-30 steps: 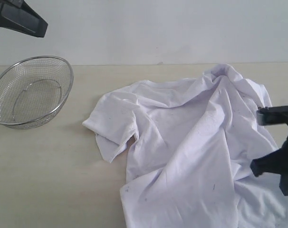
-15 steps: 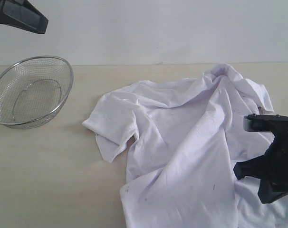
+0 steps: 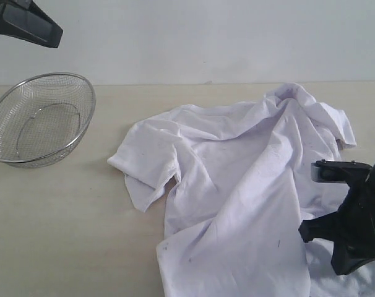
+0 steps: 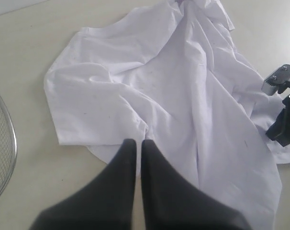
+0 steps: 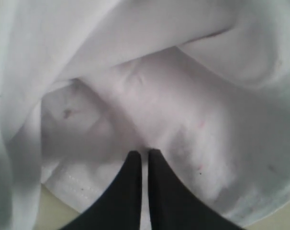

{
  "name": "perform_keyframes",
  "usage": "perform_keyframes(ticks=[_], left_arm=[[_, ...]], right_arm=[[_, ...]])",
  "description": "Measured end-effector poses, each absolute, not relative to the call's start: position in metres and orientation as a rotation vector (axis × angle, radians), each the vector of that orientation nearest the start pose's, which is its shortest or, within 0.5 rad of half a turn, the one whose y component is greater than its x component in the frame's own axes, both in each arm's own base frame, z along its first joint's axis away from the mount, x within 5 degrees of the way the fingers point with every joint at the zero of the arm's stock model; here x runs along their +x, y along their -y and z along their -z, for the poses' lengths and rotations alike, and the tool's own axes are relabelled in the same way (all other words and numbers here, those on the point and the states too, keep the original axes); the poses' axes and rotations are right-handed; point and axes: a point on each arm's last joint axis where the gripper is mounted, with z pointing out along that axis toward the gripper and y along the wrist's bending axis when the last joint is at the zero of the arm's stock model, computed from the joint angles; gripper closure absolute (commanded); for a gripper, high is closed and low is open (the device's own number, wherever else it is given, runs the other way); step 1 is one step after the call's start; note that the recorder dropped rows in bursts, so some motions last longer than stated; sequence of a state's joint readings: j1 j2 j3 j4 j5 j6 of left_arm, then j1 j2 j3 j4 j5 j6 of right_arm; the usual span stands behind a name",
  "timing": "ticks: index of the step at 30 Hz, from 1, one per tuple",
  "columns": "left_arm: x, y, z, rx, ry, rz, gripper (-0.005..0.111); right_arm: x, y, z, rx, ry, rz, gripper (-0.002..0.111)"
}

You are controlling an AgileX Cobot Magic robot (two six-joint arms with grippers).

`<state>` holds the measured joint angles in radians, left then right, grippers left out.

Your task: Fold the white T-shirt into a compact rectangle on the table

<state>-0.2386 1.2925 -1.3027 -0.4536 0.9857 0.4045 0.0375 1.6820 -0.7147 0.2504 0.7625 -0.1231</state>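
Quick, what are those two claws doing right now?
Left gripper: closed, holding nothing.
Right gripper: closed, tips at the white T-shirt; whether it pinches cloth cannot be told.

Bright, soft, even light leaves only faint shadows under the folds of the white T-shirt [image 3: 237, 173] on the bench [image 3: 64, 216]. The exterior view is slightly hazy. The right wrist view is blurred and washed out, and the left gripper [image 4: 135, 143] looks soft-edged.

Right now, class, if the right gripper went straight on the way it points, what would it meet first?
The T-shirt: its bunched white cloth lies directly ahead of the right gripper, whose jaws are shut. Whether the tips touch it yet is unclear.
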Motion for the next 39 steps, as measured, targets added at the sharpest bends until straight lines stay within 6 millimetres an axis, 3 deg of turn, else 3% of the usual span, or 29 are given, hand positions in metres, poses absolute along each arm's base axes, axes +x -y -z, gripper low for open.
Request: perform_keyframes(ticks=[27, 39], left_arm=[[0.248, 0.095, -0.388, 0.623, -2.313, 0.499, 0.102], [0.246, 0.095, -0.387, 0.643, -2.328, 0.504, 0.102]], right_arm=[[0.234, -0.022, -0.126, -0.024, -3.282, -0.229, 0.108], [0.218, -0.009, -0.114, 0.025, -3.425, 0.000, 0.108]])
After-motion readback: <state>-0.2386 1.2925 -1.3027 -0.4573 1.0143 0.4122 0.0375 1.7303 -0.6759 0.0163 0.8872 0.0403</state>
